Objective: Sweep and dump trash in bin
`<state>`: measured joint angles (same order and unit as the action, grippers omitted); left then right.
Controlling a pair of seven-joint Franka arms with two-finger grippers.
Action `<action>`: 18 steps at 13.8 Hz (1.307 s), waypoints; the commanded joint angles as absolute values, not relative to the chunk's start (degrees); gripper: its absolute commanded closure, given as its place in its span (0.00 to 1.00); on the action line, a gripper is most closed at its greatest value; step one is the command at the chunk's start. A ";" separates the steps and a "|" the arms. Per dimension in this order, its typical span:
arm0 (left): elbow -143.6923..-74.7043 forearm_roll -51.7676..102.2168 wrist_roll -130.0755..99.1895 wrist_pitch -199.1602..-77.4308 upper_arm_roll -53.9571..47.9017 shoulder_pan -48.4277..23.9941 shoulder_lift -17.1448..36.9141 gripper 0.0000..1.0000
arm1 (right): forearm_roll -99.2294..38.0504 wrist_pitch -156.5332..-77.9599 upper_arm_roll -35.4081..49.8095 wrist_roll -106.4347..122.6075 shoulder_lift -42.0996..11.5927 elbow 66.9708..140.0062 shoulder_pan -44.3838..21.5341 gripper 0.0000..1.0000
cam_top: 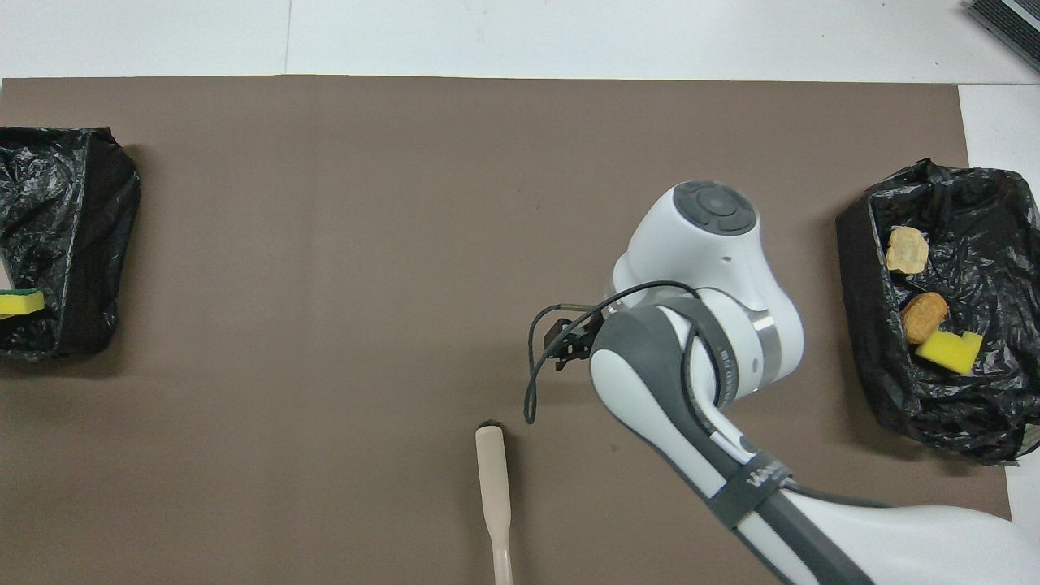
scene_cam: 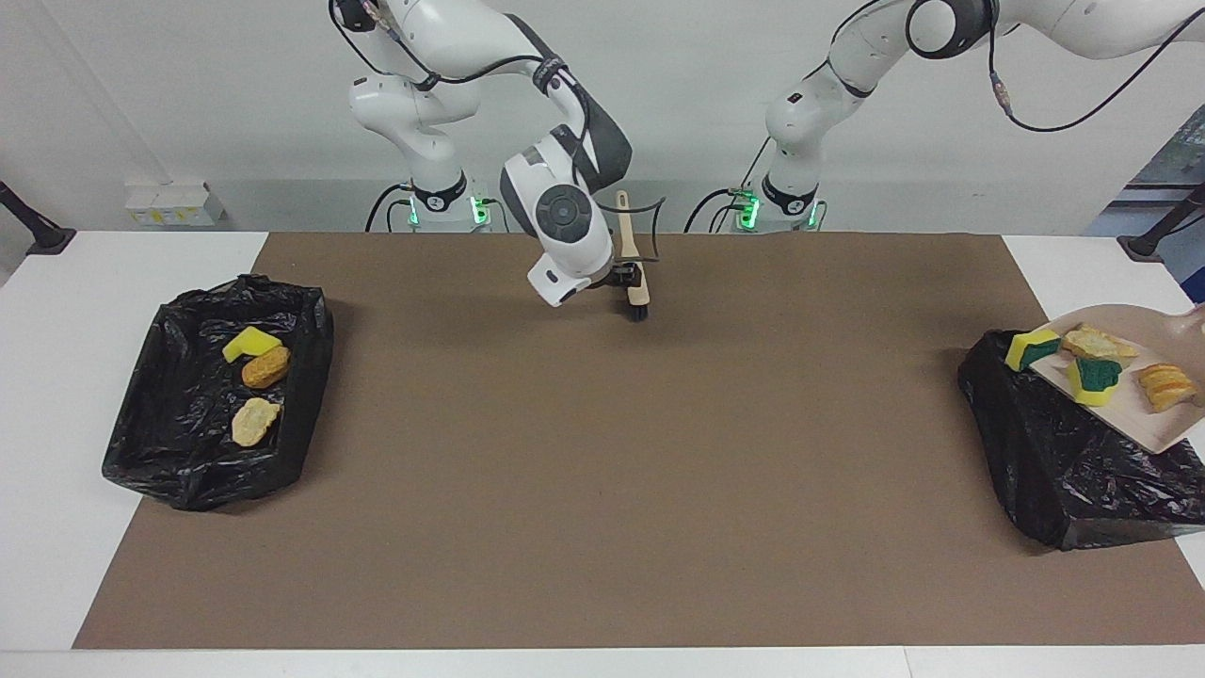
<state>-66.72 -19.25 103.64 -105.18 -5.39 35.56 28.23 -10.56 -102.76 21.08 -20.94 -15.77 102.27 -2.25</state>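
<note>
Here the brush (scene_cam: 636,282) stands beside the open right hand (scene_cam: 617,275).

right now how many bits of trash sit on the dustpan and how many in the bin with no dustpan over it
4 on the beige plastic dustpan: two green-topped yellow sponge pieces and two tan bread pieces. 3 in the black-lined bin: a yellow sponge chunk and two bread-like pieces.
</note>
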 commanded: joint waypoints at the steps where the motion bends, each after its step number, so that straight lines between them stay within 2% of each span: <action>1: -62.75 -22.91 108.19 -107.48 -5.71 35.51 30.50 1.00 | -4.16 -100.37 22.06 -12.69 -16.79 98.62 2.70 0.00; 3: -63.19 -28.71 107.84 -108.71 -6.06 34.28 30.15 1.00 | 0.07 -100.02 21.89 -6.10 -16.26 97.22 6.31 0.00; 8: -64.33 -41.46 102.58 -107.93 -5.89 30.24 28.92 1.00 | 8.34 -91.16 21.80 7.01 -15.65 89.93 12.91 0.00; 12: -64.69 -45.16 101.17 -102.15 -5.45 27.34 26.73 1.00 | 8.97 -90.62 21.80 9.40 -11.79 89.38 18.19 0.00; 15: -64.69 -49.38 98.18 -98.71 -5.36 23.82 24.44 1.00 | 8.61 -90.96 21.54 9.14 -9.23 89.39 19.77 0.00; 18: -64.60 -50.10 97.29 -100.02 -5.62 24.60 23.82 1.00 | 8.09 -90.70 14.18 9.40 -6.61 89.21 14.70 0.00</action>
<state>-64.72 -49.26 98.29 -99.92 -6.22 24.24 24.17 8.19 -91.57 18.43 8.18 -8.96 89.14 17.71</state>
